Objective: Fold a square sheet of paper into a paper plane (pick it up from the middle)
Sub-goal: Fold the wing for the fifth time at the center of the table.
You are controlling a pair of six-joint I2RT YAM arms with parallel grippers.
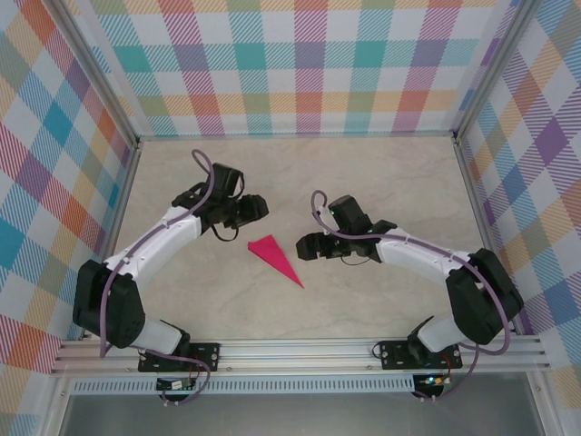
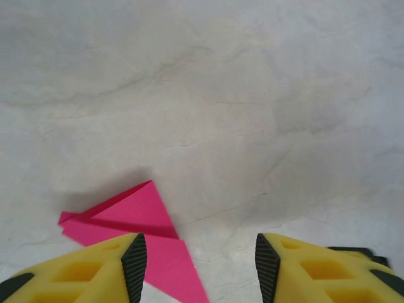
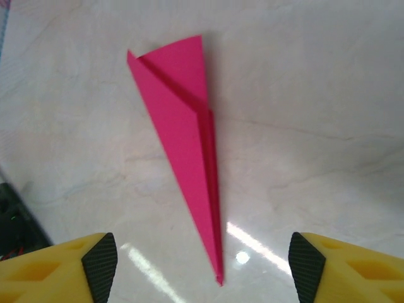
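- The paper plane is being left flat on the table, between the two grippers and apparently touched by neither, which suggests the folding is finished.
- The left gripper is being held with its jaws apart and empty, near the plane's wide tail end.
- The right gripper is being held wider apart, also empty, with the pointed nose lying nearest it.
- Both are being kept well above the table beside the paper (probably to avoid disturbing it).
- The plane is being shown as a narrow magenta dart, with folded layers stacked along its length.
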